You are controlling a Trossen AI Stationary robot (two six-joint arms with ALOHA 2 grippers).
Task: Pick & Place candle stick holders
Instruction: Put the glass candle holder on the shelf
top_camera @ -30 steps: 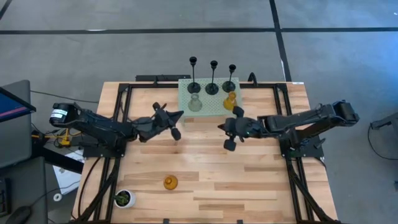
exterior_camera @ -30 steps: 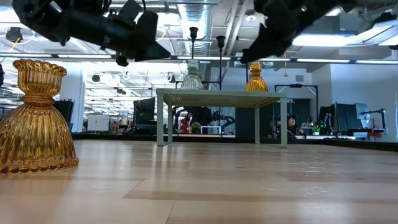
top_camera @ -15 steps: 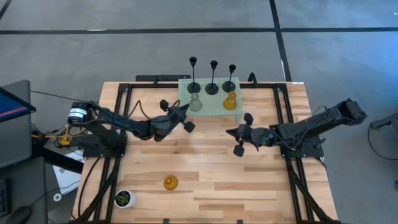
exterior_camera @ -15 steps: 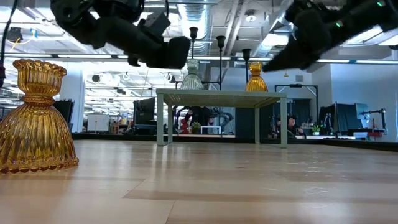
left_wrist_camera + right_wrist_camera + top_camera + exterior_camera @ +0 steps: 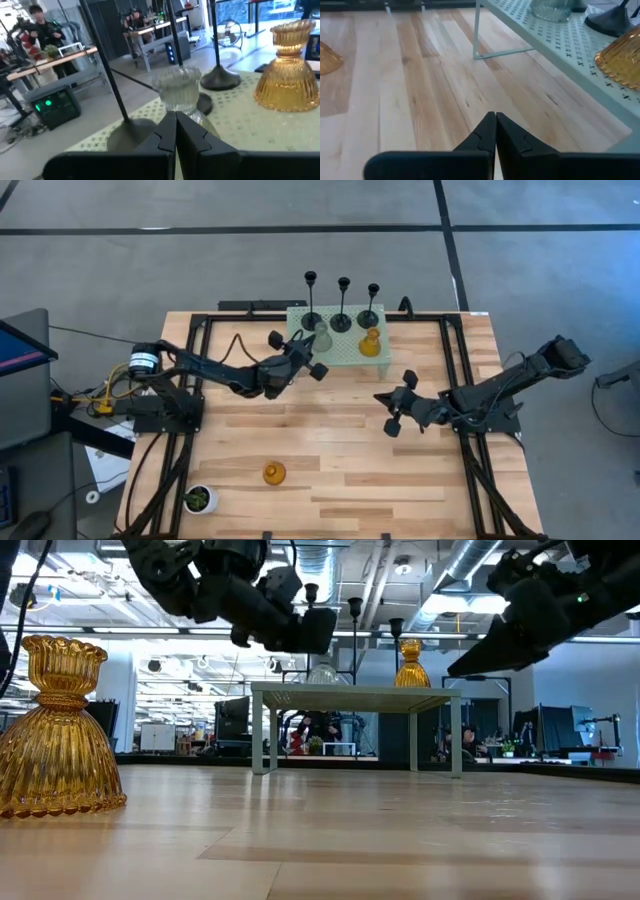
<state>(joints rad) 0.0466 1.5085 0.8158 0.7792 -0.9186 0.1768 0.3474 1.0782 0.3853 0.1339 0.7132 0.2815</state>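
Across the middle of the room stands the wooden desk (image 5: 330,450), with a dark frame bolted along its left and right sides. At the middle of its far edge sits the pale green stand (image 5: 345,352), a low perforated platform on thin legs.

From the desk's left side the left arm stretches toward that stand, and the left gripper (image 5: 305,348) hangs at the stand's near left corner, right by the pale grey holder (image 5: 179,91); its two fingers are pressed together with nothing between them. From the desk's right side the right arm reaches inward, and the right gripper (image 5: 392,408) hovers over bare wood right of the desk's centre, well apart from the stand, its fingers likewise closed on nothing.

On the stand, three black holders (image 5: 342,305) with round bases and thin stems line its far edge. Nearer, an amber holder (image 5: 370,342) stands toward the right end, and the pale grey one toward the left end, partly hidden from above by the left gripper.

A second amber holder (image 5: 273,473) stands upright alone on the desk, near the front edge and left of the middle. At the front left corner is a small white pot (image 5: 199,500) with a green plant.
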